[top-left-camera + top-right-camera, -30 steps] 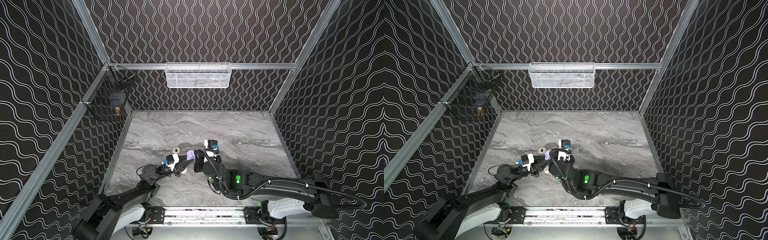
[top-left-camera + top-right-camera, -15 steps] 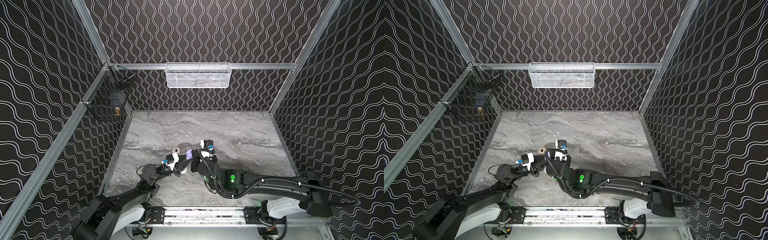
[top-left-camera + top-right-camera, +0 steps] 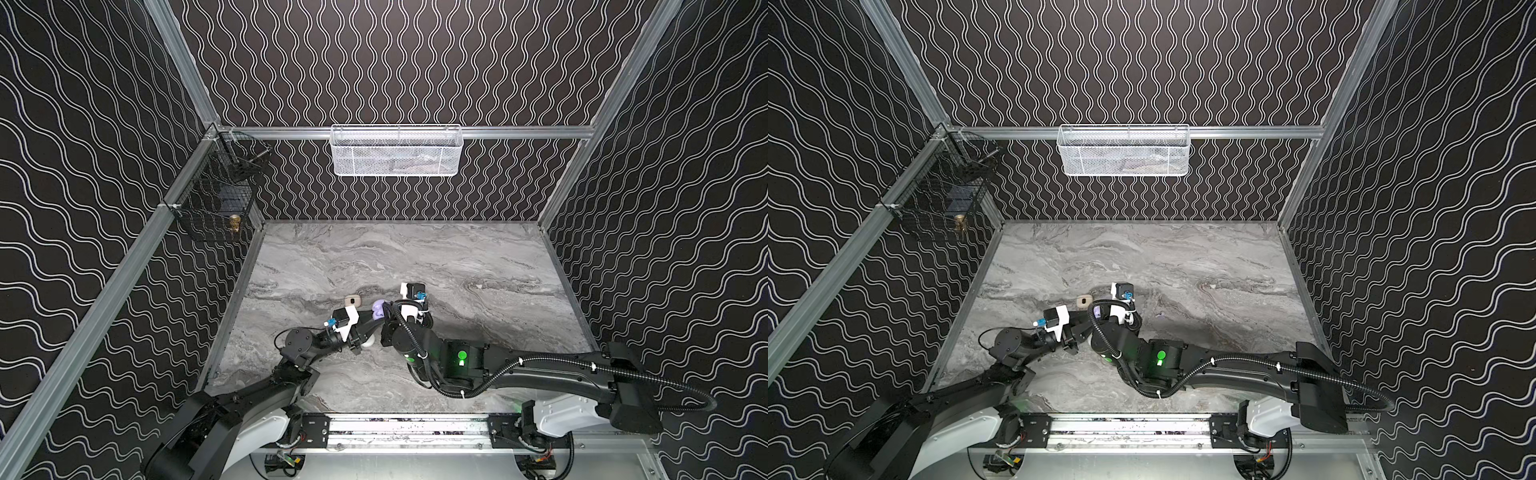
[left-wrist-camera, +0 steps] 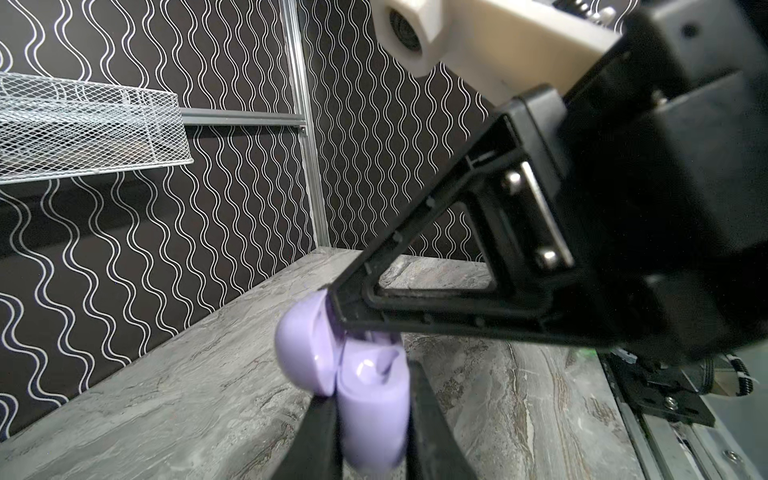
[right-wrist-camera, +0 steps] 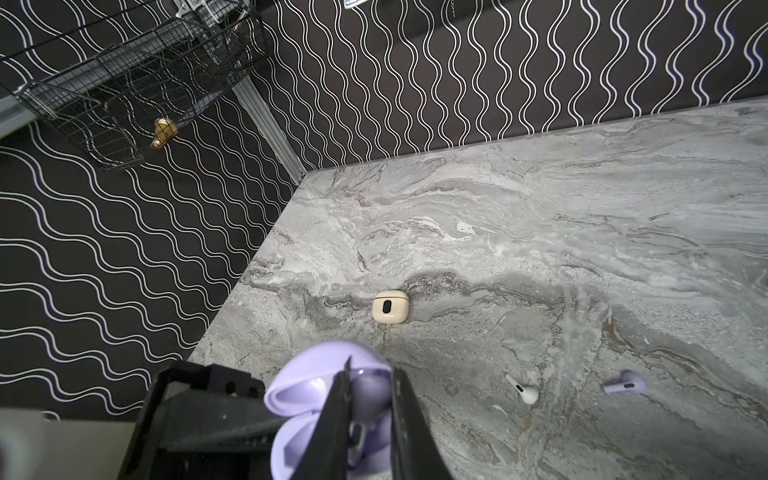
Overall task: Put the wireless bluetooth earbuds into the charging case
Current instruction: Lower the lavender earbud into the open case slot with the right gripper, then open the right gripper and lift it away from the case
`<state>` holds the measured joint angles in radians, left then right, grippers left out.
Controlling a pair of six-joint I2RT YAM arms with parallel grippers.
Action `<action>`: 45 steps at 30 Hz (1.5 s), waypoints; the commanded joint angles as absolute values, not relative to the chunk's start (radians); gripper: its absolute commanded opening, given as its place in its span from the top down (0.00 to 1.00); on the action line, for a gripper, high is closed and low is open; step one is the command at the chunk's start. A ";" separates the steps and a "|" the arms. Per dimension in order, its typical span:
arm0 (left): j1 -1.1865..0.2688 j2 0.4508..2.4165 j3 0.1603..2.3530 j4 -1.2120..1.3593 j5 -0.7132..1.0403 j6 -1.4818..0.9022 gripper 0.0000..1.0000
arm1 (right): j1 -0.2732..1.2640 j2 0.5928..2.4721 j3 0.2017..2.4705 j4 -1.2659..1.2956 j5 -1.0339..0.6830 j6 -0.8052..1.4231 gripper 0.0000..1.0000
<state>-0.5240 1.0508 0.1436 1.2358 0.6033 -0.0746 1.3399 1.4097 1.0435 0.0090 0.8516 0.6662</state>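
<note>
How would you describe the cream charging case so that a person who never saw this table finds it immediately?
On the grey marble table, find the left gripper, which clamps an open lavender case. In both top views the cream case lies just left of that, slightly nearer the back wall. Unlike the lavender one, it is closed, untouched, and bears a dark oval mark.

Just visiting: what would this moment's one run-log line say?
left gripper: shut on open lavender case | right gripper: at case opening, grip unclear | on table: white earbud, lavender earbud, cream case
</note>
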 commanded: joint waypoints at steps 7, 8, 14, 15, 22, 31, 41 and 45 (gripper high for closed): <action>-0.524 1.035 0.153 1.248 0.595 -0.057 1.00 | 1.341 1.398 1.019 0.023 0.802 0.700 0.79; -0.525 1.035 0.156 1.245 0.595 -0.056 1.00 | 1.342 1.396 1.017 0.020 0.808 0.698 0.77; -0.524 1.046 0.154 1.261 0.596 -0.059 1.00 | 1.341 1.325 0.990 0.024 0.835 0.673 0.56; -0.523 1.046 0.155 1.261 0.597 -0.060 1.00 | 1.342 1.313 0.974 0.020 0.840 0.667 0.52; -0.524 1.051 0.153 1.264 0.596 -0.055 1.00 | 1.335 1.211 0.956 -0.012 0.851 0.616 0.45; -0.523 1.059 0.150 1.284 0.602 -0.061 1.00 | 1.169 1.263 1.032 -0.102 0.567 0.627 0.74; -0.523 1.071 0.151 1.283 0.600 -0.053 1.00 | 1.166 1.336 1.071 -0.051 0.462 0.559 0.82; -0.525 1.075 0.156 1.279 0.600 -0.050 1.00 | 1.187 1.330 1.076 -0.061 0.508 0.547 0.82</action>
<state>-0.5240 1.0740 0.1455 1.2404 0.5983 -0.0711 1.1767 1.3334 1.0676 -0.0765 0.4885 0.5636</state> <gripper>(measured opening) 0.215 0.176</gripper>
